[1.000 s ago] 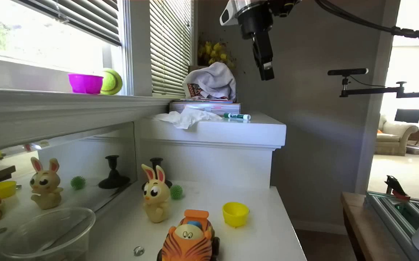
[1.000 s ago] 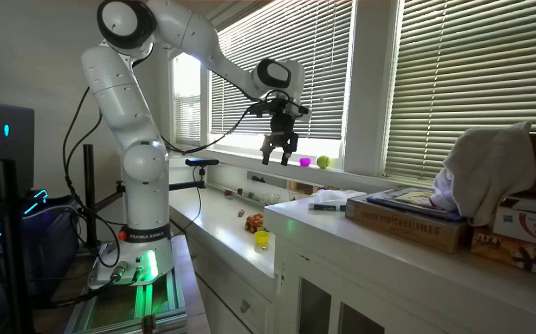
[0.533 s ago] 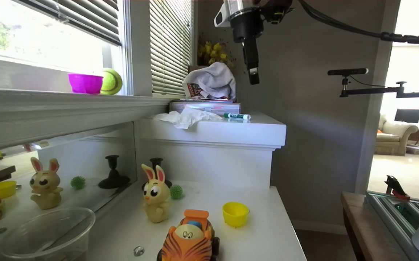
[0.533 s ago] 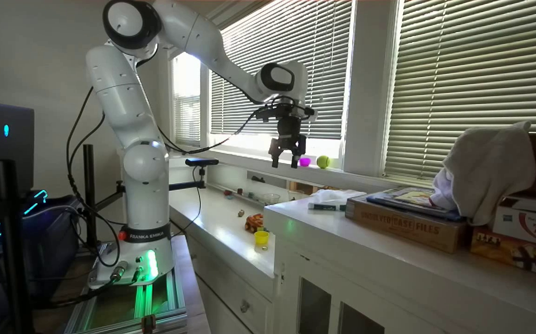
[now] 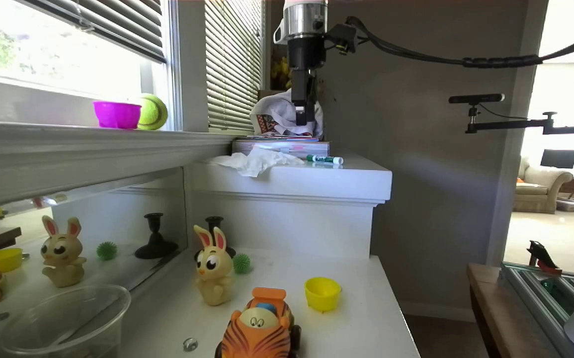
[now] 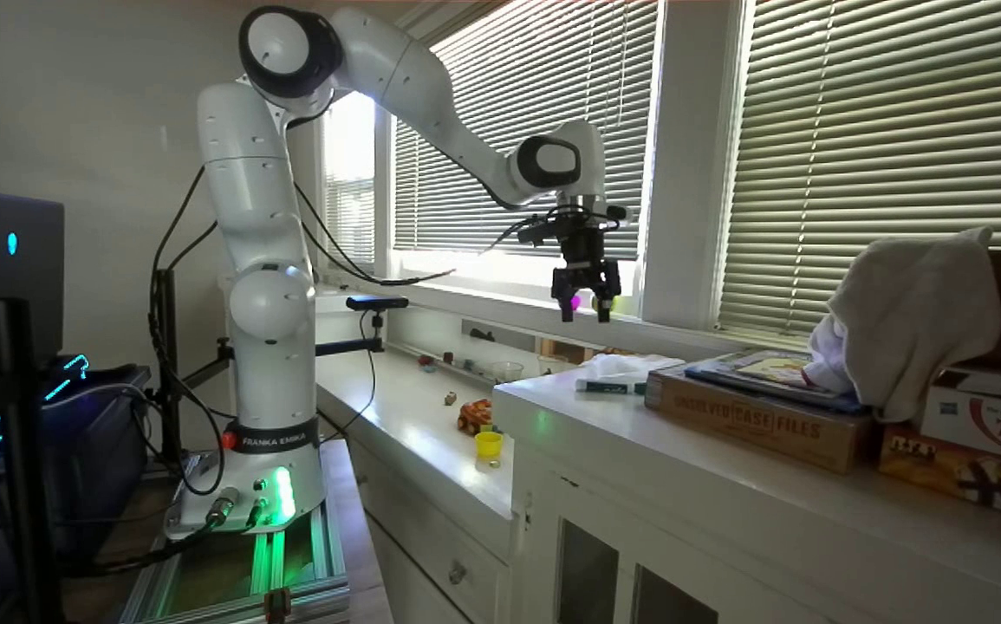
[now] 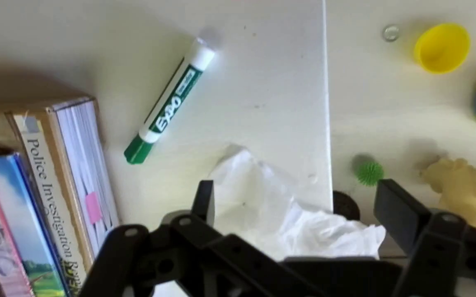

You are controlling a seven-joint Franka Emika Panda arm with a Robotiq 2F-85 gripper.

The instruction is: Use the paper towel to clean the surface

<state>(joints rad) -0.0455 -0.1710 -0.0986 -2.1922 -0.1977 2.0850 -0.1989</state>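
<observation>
The arm point(image 6: 418, 95) reached out over the raised white ledge point(image 5: 316, 184), and its gripper point(image 6: 585, 317) hung pointing downward, the two fingers point(image 7: 203, 202) spread wide apart. The paper towel point(image 5: 259, 161) lay crumpled on top of the ledge, part of it drooping over the edge. In both exterior views the fingertips were above the towel and apart from it; in the wrist view part of it showed between them. Just beside the towel lay a green and white marker point(image 7: 170, 103), close to a brown box point(image 6: 751, 420) printed "Unsolved Case Files". A white cloth point(image 6: 916, 321) was heaped farther along the ledge.

The long white counter point(image 5: 356, 328) ran lower down. On it stood a yellow cup point(image 5: 322, 294), an orange toy car point(image 5: 257, 330) and a toy rabbit point(image 5: 214, 278), with a spiky green ball point(image 5: 241, 263) near the rabbit and a black stand point(image 5: 214, 223) partly hidden behind it. A pink cup point(image 5: 118, 114) and a tennis ball point(image 5: 153, 112) sat on the windowsill point(image 5: 68, 154); whether they touched could not be told.
</observation>
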